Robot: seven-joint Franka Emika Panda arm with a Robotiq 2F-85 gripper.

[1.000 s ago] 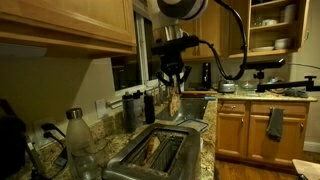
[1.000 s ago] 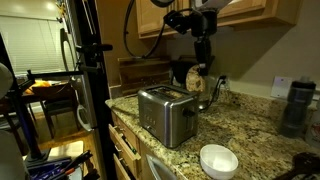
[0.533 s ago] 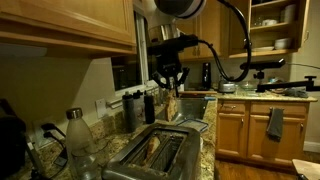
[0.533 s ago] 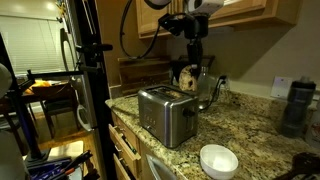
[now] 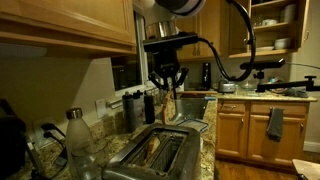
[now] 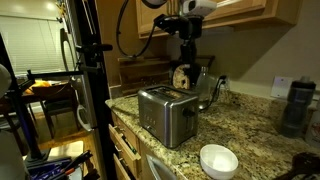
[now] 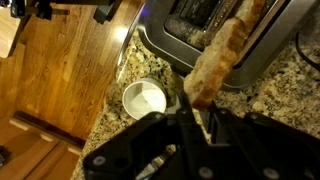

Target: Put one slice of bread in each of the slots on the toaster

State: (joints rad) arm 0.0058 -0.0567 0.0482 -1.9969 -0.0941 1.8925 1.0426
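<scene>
Carries the bread slice (image 6: 181, 76) sideways from a second ago, nearer the toaster (image 6: 167, 115), at much the same height. Pinches the slice by its top edge in the gripper (image 6: 184, 63), fingers clenched on it, slice hanging on edge below. Holds it in the air over the toaster's far end, clear of the metal in both exterior views. Looks tan and crusty in the wrist view, long and thin seen edge-on, slanting across the toaster's slots. Shows something brown, seemingly another slice (image 5: 152, 148), already down in one slot. Leaves a white bowl (image 7: 145, 98) on the granite counter (image 7: 290, 95) near the toaster.
</scene>
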